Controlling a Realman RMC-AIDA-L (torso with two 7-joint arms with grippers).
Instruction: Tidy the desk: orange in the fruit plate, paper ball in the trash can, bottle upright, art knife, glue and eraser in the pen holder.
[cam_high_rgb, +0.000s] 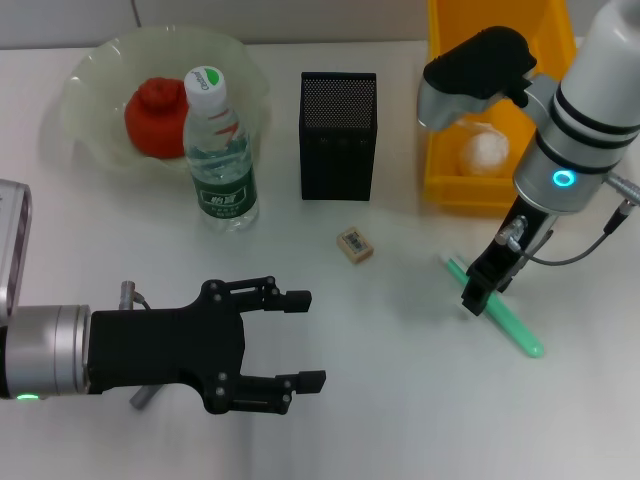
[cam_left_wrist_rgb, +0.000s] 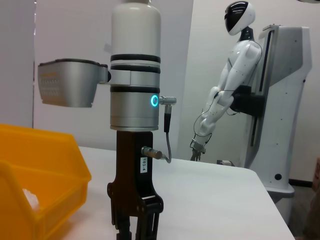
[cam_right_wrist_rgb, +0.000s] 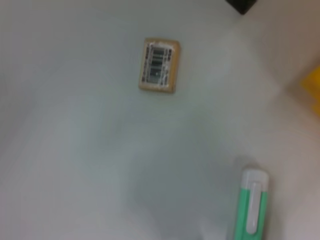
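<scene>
The orange (cam_high_rgb: 152, 115) lies in the pale green fruit plate (cam_high_rgb: 90, 75) at the back left. In front of the plate a clear bottle (cam_high_rgb: 220, 150) stands upright. The black mesh pen holder (cam_high_rgb: 338, 135) is at the back centre. A white paper ball (cam_high_rgb: 483, 150) rests inside the yellow trash can (cam_high_rgb: 447, 185). The tan eraser (cam_high_rgb: 355, 244) (cam_right_wrist_rgb: 159, 65) lies flat mid-table. A green pen-shaped stick (cam_high_rgb: 515, 325) (cam_right_wrist_rgb: 254, 205), glue or art knife, lies at the right. My right gripper (cam_high_rgb: 478, 297) (cam_left_wrist_rgb: 135, 225) is down at its far end. My left gripper (cam_high_rgb: 305, 340) hovers open at the front left.
A grey metal rod (cam_high_rgb: 140, 398) lies under my left arm, mostly covered by it. The left wrist view also shows the trash can (cam_left_wrist_rgb: 50, 165) and a white humanoid robot (cam_left_wrist_rgb: 230, 85) standing beyond the table's far edge.
</scene>
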